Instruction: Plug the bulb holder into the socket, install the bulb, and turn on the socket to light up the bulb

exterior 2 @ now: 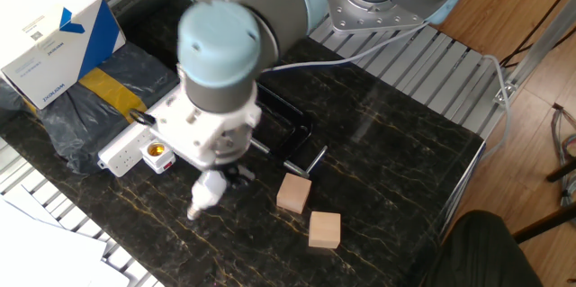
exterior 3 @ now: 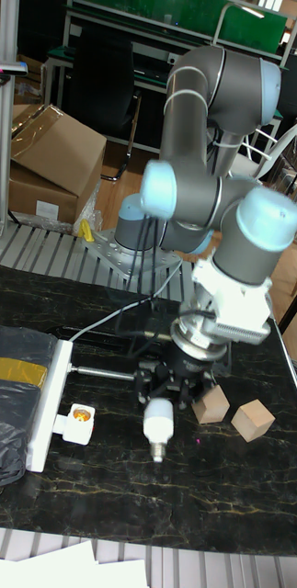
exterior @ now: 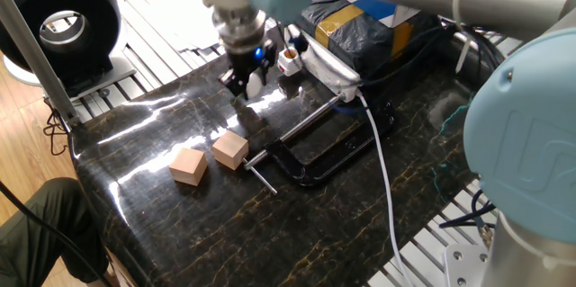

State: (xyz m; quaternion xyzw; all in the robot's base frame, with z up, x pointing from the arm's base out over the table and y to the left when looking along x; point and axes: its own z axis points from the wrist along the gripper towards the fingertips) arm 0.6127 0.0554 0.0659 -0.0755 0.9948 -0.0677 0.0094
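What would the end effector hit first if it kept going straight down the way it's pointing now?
The end effector holds the bulb sideways, so the bulb's side or the fingertips would probably meet the bare dark table first.

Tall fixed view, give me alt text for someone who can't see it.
The robot's hand holds the white bulb above the dark table, sideways. The bulb holder sits plugged into the socket at left; two wooden cubes lie at right.
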